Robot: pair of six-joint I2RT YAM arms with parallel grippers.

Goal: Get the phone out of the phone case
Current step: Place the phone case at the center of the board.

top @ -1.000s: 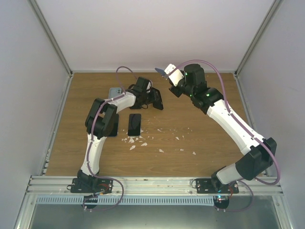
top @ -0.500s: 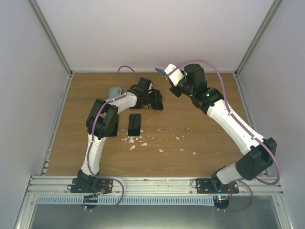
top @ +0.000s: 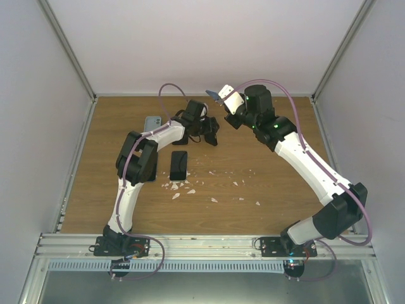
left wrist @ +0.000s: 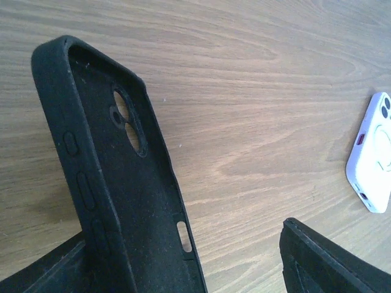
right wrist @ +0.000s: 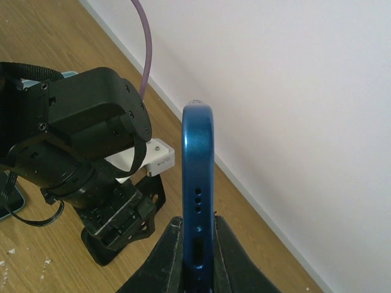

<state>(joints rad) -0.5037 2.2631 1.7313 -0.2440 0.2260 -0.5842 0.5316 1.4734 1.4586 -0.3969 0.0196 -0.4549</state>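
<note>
The blue phone (right wrist: 198, 159) is out of its case, held edge-on in the air between the fingers of my right gripper (right wrist: 198, 229), which is shut on it. From above, the phone (top: 211, 94) hangs near the back wall. The empty black phone case (left wrist: 122, 183) stands tilted on the wooden table, its inside and camera cut-out facing the camera. It leans toward one finger of my left gripper (left wrist: 201, 271), whose jaws stand wide apart around it. The other finger (left wrist: 324, 262) is well clear of the case. From above, the case (top: 211, 134) sits under the left gripper (top: 206, 128).
A black phone (top: 178, 164) lies flat mid-table. A pale cased phone (top: 152, 121) lies at the back left and shows as a white back (left wrist: 374, 152) in the left wrist view. White crumbs (top: 183, 187) are scattered across the wood. Walls enclose three sides.
My left gripper has opened and let go of the black case, and its wrist has shifted slightly toward the back. The right arm holds still with the blue phone.
</note>
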